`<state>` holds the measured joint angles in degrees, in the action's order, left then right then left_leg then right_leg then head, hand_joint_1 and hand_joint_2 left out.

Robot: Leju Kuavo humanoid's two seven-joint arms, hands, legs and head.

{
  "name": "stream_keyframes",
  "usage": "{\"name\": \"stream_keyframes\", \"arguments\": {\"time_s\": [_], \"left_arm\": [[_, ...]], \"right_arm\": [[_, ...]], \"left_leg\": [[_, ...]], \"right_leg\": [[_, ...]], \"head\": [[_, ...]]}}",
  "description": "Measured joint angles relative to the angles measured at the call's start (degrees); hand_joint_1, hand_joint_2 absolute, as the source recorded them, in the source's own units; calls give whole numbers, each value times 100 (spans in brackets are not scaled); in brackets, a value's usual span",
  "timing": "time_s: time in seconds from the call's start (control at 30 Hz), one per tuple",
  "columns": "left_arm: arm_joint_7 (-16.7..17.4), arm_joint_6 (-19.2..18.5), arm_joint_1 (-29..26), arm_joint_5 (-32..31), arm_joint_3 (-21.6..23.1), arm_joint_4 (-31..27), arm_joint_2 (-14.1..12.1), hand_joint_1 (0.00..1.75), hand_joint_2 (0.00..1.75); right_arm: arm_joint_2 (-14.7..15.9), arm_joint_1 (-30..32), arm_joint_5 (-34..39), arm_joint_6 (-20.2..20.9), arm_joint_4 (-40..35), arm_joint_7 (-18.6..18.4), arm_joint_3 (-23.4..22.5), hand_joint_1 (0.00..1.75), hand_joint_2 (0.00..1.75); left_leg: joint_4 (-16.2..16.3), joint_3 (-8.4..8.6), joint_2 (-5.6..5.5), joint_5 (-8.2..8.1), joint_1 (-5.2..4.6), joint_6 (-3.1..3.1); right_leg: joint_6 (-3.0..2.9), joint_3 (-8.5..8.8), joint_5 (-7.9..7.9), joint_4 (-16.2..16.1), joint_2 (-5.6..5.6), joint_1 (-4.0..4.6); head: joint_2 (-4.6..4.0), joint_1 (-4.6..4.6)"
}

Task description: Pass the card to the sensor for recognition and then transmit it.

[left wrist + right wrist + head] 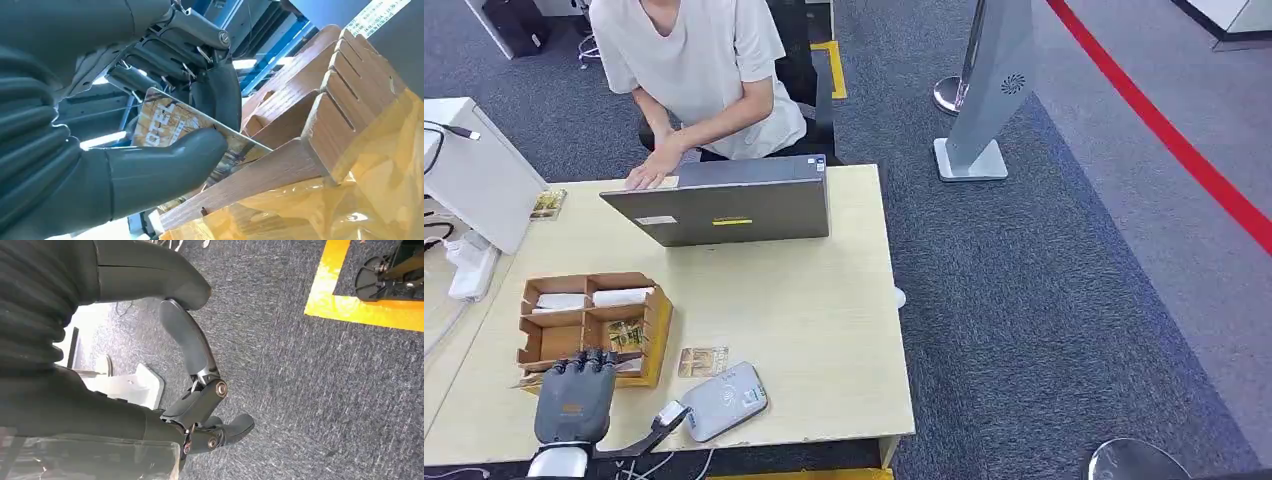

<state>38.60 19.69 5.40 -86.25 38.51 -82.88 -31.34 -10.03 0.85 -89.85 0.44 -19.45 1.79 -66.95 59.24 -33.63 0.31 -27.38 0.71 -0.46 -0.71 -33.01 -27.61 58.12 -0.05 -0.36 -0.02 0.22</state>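
Note:
My left hand [574, 398] hovers at the near edge of the wooden organiser box [656, 322] on the table's near-left corner. In the left wrist view its thumb [155, 170] and dark fingers [220, 95] pinch a printed card [167, 125] against the box's slotted wall [320, 130]. A second card [703, 361] lies flat on the table beside the box. The grey-white card sensor [724, 400] sits near the front edge, right of my hand. My right hand [200, 390] hangs over the carpet with loosely bent fingers holding nothing.
A person sits behind the table with a hand on an open grey laptop [724, 210]. Another card [547, 204] lies at the back left by a white unit [474, 170]. The box holds white rolls [622, 297] and cards. A grey stand [984, 100] is on the carpet.

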Motion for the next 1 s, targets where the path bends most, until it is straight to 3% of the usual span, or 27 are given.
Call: {"name": "stream_keyframes", "arguments": {"time_s": [0.2, 0.47, 0.63, 0.87, 1.0], "left_arm": [[-223, -11, -21, 0, -13, 0, 26, 175, 175], [-149, 1, 27, 0, -15, -80, 2, 175, 175], [-232, -328, 345, 0, -57, -382, -39, 175, 175], [-177, -391, 612, 0, -92, -608, -92, 175, 175], [-562, -798, 1094, 0, -184, -785, -111, 175, 175]], "right_arm": [[2, -3, 0, -17, 0, -24, 0, 0, 175], [9, -3, 0, -22, 0, -42, 2, 0, 175], [22, -15, 0, -44, 7, -42, 37, 0, 175], [35, -15, 0, -59, 33, -39, 81, 0, 175], [70, -49, 0, -116, 96, -24, 190, 0, 175]], "left_leg": [[0, 0, 0, 0, 0, 0], [1, 0, -1, 1, 0, 0], [1, 0, -2, 5, 0, 6], [3, 1, -3, 7, 0, 4], [2, -2, -6, 11, 0, 3]], "right_leg": [[0, 0, 0, 0, 0, 0], [0, -3, 0, 0, 0, 0], [0, 2, 2, 0, -2, 0], [-2, -2, 3, 0, -2, 0], [-2, 1, 4, 1, -7, 0]], "head": [[0, -2], [0, 0], [0, -2], [0, -2], [0, 0]]}}
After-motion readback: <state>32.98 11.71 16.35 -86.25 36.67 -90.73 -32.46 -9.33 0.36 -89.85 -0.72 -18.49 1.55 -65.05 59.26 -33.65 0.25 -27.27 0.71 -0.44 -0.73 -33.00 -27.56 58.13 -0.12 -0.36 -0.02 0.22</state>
